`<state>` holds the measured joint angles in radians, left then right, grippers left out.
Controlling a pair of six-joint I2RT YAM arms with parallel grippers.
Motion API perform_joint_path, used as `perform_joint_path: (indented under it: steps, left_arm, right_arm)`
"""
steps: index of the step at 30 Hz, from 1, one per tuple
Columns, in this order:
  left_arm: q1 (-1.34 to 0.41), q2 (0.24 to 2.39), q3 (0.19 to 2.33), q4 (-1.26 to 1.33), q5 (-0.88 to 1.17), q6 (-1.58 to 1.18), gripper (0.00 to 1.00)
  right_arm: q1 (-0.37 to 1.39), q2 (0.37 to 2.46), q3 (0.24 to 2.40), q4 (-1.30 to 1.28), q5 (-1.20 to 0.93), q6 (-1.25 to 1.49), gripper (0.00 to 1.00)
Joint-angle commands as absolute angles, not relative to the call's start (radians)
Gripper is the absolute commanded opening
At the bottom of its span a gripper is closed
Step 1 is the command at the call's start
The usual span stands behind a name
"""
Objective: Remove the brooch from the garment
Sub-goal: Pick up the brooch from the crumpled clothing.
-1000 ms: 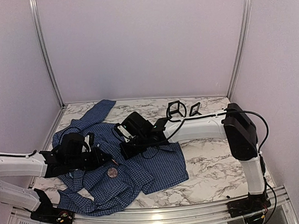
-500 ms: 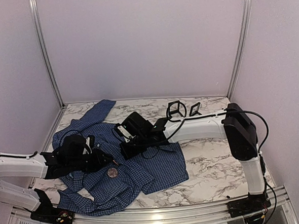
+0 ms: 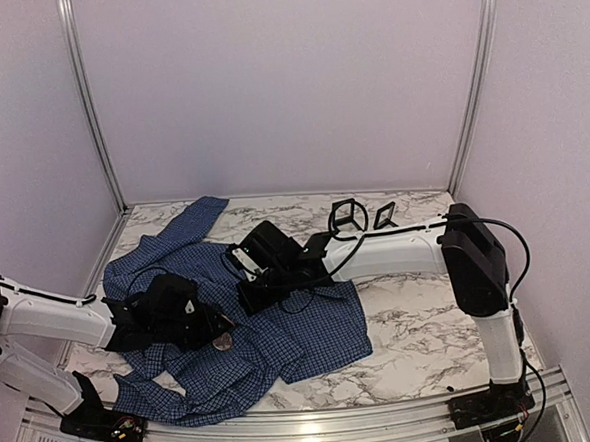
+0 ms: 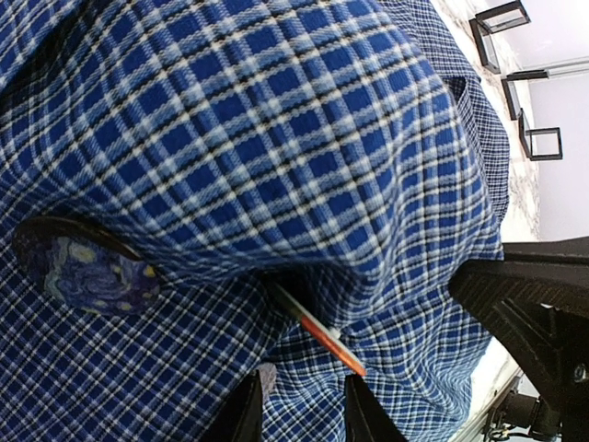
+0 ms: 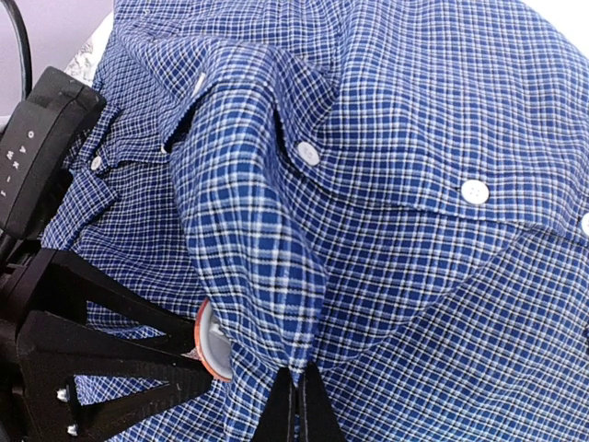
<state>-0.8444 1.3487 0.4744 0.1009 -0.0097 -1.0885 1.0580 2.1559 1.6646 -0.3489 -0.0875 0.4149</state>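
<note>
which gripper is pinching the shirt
The right gripper: it is shut on a raised fold of the shirt, while the left gripper stands open beside the brooch.

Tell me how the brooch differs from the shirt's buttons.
The brooch has an orange rim; the buttons are plain white. The brooch is clearly larger than any button. The brooch sits half hidden behind a fold of the shirt; the buttons lie in full view. Both are round and sit on the same shirt.
</note>
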Motion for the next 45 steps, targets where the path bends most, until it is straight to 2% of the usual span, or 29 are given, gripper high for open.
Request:
perform_joint_path:
  steps: [1,15,23,31,39,45]
  left_arm:
    - [-0.847,1.384,0.526,0.133,-0.029,-1.088,0.31]
    - [-0.848,1.377,0.550,0.069,-0.027,-1.061,0.30]
    - [-0.850,1.426,0.567,0.068,-0.021,-1.052,0.20]
    - [-0.850,1.390,0.572,0.004,-0.050,-1.008,0.00]
    - [-0.833,1.294,0.574,-0.092,-0.062,-0.891,0.00]
    - [-0.798,1.231,0.548,-0.071,-0.004,-0.798,0.00]
  right_arm:
    - [1.065,2.169,1.695,-0.368,-0.086,0.411,0.00]
    - [1.068,2.178,1.712,-0.378,-0.083,0.417,0.00]
    - [1.068,2.179,1.720,-0.390,-0.080,0.414,0.00]
    - [1.069,2.174,1.714,-0.394,-0.076,0.414,0.00]
    - [1.068,2.150,1.675,-0.393,-0.040,0.410,0.00]
    - [1.068,2.134,1.655,-0.386,-0.030,0.410,0.00]
